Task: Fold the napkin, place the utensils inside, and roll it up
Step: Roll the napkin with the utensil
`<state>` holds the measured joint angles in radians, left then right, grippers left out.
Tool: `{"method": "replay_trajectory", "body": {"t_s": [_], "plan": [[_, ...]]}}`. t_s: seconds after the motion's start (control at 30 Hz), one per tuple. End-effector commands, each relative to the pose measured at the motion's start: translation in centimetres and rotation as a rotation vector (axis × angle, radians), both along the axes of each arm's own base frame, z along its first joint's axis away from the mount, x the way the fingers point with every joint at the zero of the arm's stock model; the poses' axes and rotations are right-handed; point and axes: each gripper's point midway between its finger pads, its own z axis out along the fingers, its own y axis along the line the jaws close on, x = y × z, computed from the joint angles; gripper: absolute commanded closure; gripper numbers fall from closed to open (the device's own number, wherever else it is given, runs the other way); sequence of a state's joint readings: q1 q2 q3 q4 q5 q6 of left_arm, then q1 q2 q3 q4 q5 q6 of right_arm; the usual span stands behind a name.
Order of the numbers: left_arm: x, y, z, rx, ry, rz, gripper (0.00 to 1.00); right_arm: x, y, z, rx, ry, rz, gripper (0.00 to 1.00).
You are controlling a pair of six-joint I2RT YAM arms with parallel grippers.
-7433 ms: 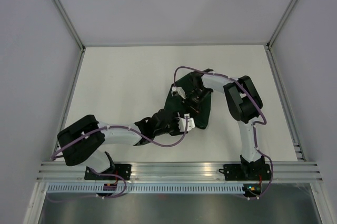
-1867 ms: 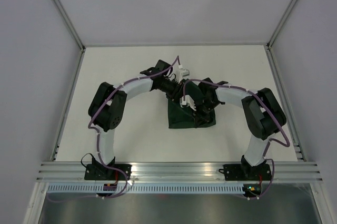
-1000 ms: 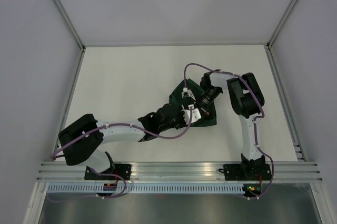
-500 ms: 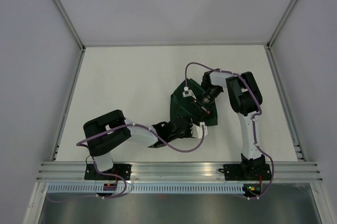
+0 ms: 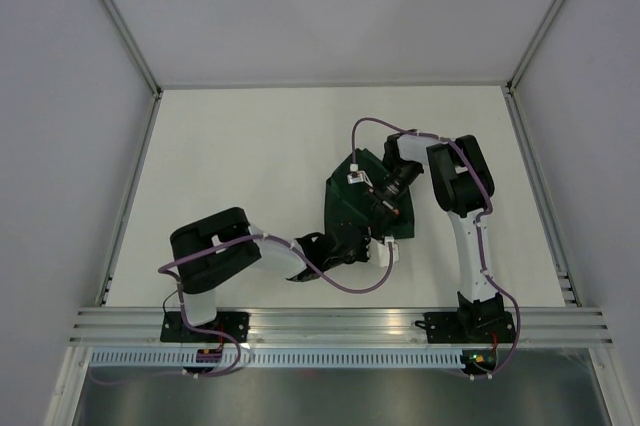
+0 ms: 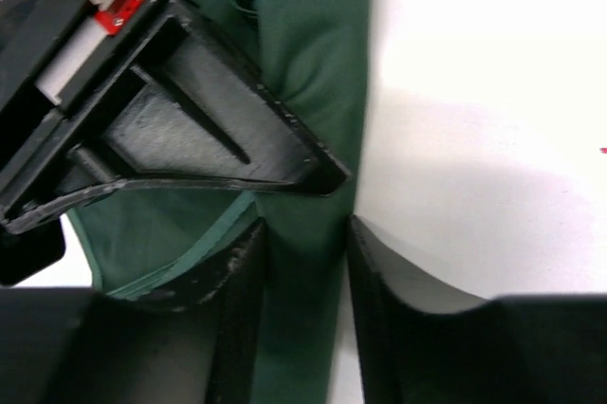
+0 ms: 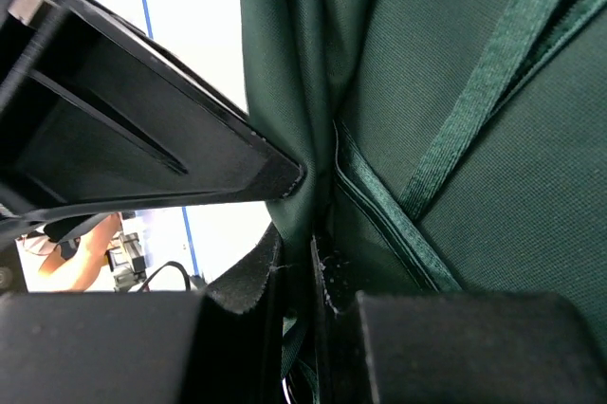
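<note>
The dark green napkin (image 5: 340, 208) lies folded and bunched right of the table's centre. My right gripper (image 5: 372, 201) reaches in from the right and is shut on an upright fold of the napkin (image 7: 493, 138), pinched between its pads (image 7: 296, 243). My left gripper (image 5: 352, 238) sits at the cloth's near edge. In the left wrist view its fingers (image 6: 303, 229) straddle a strip of napkin (image 6: 322, 63), open, with a sliver of white table beside the right finger. Each wrist view shows the other gripper's black finger close by. The utensils are out of view.
The white table (image 5: 230, 166) is boxed in by grey walls with metal posts. An aluminium rail (image 5: 340, 321) runs along the near edge. Purple cables loop off both arms, one (image 5: 350, 281) hanging just in front of the napkin.
The left arm's elbow has swung in from the far left toward the middle. Its gripper has shifted along the napkin's near edge. The right gripper has shifted a little to the right and turned.
</note>
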<state>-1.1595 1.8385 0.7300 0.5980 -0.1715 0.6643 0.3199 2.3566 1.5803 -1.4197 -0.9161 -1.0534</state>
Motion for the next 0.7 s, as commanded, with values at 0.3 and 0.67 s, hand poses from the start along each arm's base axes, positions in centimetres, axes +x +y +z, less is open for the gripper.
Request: {"method": "replay_trajectory", "body": {"t_s": [0.3, 0.67], "plan": [[-3.9, 0.7, -5.9, 0.177, 0.291, -0.108, 0.90, 2.1, -0.8, -2.8, 0.019, -0.131, 0.065, 0.82], [-5.7, 1.0, -6.3, 0.164, 0.531, -0.149, 0.98, 3.6, -0.5, -0.7, 0.025, -0.204, 0.016, 0.45]]}}
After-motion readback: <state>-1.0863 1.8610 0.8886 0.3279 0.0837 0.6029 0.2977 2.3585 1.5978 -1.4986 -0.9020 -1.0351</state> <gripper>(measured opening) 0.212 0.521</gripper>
